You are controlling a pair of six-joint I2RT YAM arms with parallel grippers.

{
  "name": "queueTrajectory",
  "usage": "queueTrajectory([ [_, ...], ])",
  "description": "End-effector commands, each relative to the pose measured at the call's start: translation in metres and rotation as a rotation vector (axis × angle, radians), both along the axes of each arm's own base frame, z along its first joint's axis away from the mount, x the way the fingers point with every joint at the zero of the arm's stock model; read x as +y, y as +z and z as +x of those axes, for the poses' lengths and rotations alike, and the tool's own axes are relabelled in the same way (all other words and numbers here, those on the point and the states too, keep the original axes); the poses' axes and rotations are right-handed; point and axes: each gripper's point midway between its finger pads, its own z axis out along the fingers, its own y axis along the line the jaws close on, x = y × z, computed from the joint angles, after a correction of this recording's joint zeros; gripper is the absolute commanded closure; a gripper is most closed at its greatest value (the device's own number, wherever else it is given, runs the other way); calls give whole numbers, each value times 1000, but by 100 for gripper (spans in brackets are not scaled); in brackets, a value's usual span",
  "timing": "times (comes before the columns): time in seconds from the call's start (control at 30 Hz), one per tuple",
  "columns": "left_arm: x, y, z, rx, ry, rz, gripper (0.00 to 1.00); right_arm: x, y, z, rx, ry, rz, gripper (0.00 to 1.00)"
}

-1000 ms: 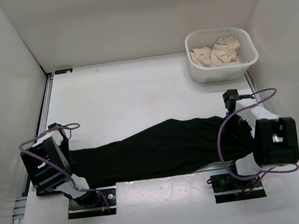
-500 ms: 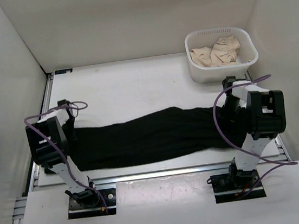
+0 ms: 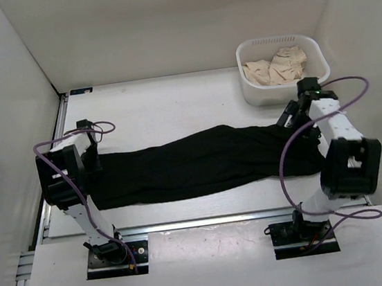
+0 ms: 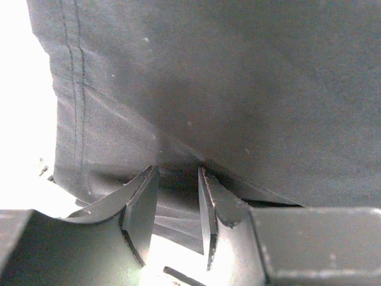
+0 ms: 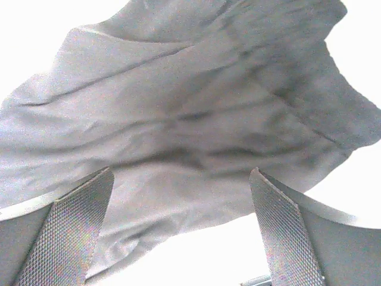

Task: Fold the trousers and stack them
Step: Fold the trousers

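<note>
Where the bench (image 3: 159,112) runs nearer than the white basket (image 3: 272,95), the black trousers (image 3: 194,165) lie stretched sideways. The right fingers (image 5: 71,232) hang spread wide, released, over the end by the basket. The left fingers (image 4: 141,211), at the far end, stand narrowly parted around cloth; whether they grip it I cannot tell.
</note>
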Motion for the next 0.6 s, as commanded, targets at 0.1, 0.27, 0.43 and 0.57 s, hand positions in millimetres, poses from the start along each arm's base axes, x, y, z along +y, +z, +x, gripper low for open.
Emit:
queueTrajectory([
  [0.1, -18, 9, 1, -33, -2, -97, 53, -30, 40, -54, -28, -170, -17, 1],
  [0.27, -18, 9, -2, -32, -2, -97, 52, -34, -4, -87, 18, -332, 53, 1],
  [0.43, -12, 14, -5, -25, 2, -57, 52, -57, -47, -63, -38, -464, 50, 1],
  [0.57, -7, 16, -8, -20, 6, -24, 52, -67, -66, -39, -94, -493, 52, 1],
])
